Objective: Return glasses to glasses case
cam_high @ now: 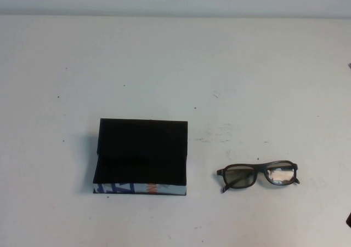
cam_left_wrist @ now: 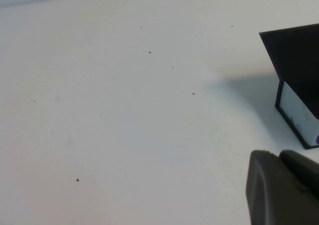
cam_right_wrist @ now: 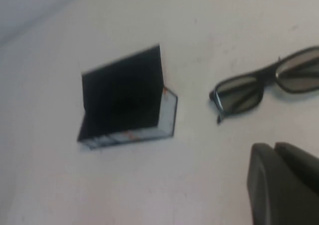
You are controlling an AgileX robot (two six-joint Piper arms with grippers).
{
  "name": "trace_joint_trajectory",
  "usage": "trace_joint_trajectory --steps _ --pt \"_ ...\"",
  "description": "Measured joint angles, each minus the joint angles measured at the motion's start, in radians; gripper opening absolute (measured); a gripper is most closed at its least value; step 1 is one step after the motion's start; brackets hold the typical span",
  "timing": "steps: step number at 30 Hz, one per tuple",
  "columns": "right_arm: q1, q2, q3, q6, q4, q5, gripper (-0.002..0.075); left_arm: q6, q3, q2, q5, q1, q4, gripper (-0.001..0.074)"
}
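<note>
Both hands are hanging back from the work: a dark part of the left hand (cam_left_wrist: 284, 187) is showing over bare table (cam_high: 175, 55) near the glasses case (cam_high: 141, 156), a dark part of the right hand (cam_right_wrist: 284, 182) near the glasses (cam_high: 259, 174), neither touching anything, and I cannot tell how far open either is. The case is sitting open, lid raised, patterned side facing the robot, its markings unreadable. The glasses are lying to its right, apart, long axis running left-right.
</note>
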Motion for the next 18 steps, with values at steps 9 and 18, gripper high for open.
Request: trace_joint_trajectory --steps 9,18 --pt "0.0 0.464 -0.34 -0.205 -0.178 0.299 -0.0013 0.0 0.0 0.0 0.0 0.0 0.0 0.0001" --pt "0.201 0.767 -0.504 -0.426 -0.293 0.302 -0.0013 0.0 0.0 0.0 0.0 0.0 0.0 0.0001"
